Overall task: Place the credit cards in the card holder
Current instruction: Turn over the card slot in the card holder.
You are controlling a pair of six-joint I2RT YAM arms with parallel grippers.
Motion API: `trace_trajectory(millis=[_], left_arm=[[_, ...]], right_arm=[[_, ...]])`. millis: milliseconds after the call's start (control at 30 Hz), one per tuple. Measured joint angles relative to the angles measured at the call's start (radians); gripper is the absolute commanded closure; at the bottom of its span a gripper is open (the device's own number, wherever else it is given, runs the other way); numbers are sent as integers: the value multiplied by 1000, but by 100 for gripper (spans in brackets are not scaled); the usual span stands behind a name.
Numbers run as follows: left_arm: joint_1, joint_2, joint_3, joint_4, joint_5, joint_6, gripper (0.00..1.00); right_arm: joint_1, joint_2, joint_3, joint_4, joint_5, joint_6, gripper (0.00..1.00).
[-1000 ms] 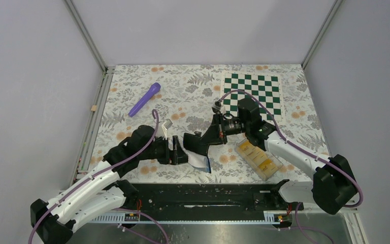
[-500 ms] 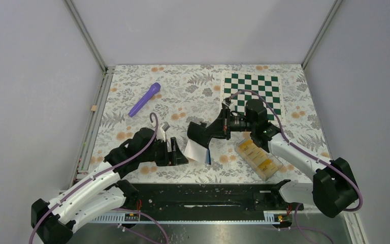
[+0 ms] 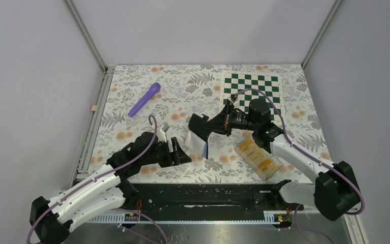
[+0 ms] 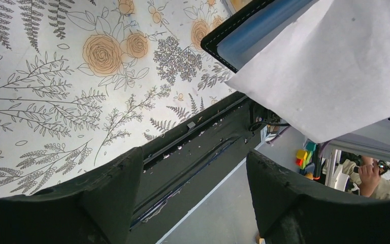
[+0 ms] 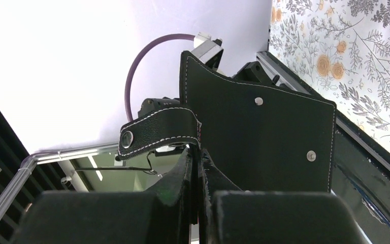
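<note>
Looking down from above: two robot arms over a floral table (image 3: 132, 132), one black card holder (image 3: 199, 125), one clear box (image 3: 257, 156), one purple pen-shaped object (image 3: 144, 99) and one green-and-white checkered mat (image 3: 251, 90). Yellow credit cards (image 3: 256, 155) lie inside the clear box. Three yellow patches show, though the exact count cannot be told. The card holder hangs in the air near the table's middle, with the box at 4 o'clock from it, the mat at 2 o'clock and the purple object at 10 o'clock. The right arm stretches in from 4 o'clock, its forearm pointing toward 9 o'clock. The right gripper (image 5: 197, 165) is pinched tight on one edge of the holder. A snap tab (image 5: 157, 133) droops to one side, and a white sheet (image 3: 195, 145) hangs from the holder's grey-blue inside. The left arm reaches in low from 7 o'clock, elbow bent. The left gripper (image 4: 195, 178) sits at 7 o'clock of the holder — jaws wide apart, nothing between them, the sheet's corner close beyond.
</note>
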Motion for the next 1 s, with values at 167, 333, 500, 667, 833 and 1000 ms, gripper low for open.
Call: trace_trajectory(millis=[167, 333, 500, 667, 833, 1000], left_arm=[[-53, 37, 18, 12, -59, -10, 26], [-113, 89, 52, 26, -121, -17, 25], [-145, 117, 60, 68, -177, -37, 24], [-152, 121, 61, 98, -239, -58, 23], [-154, 119, 62, 120, -286, -69, 23], [-156, 99, 63, 122, -320, -69, 23]], right_arm=[[-1, -28, -4, -7, 39, 9, 100], [-2, -38, -10, -14, 65, 19, 100], [-2, -41, -24, -21, 73, 32, 100], [-2, -52, -43, -17, 95, 55, 100], [-2, -58, -63, -2, 100, 81, 100], [-2, -59, -72, 3, 116, 95, 100]])
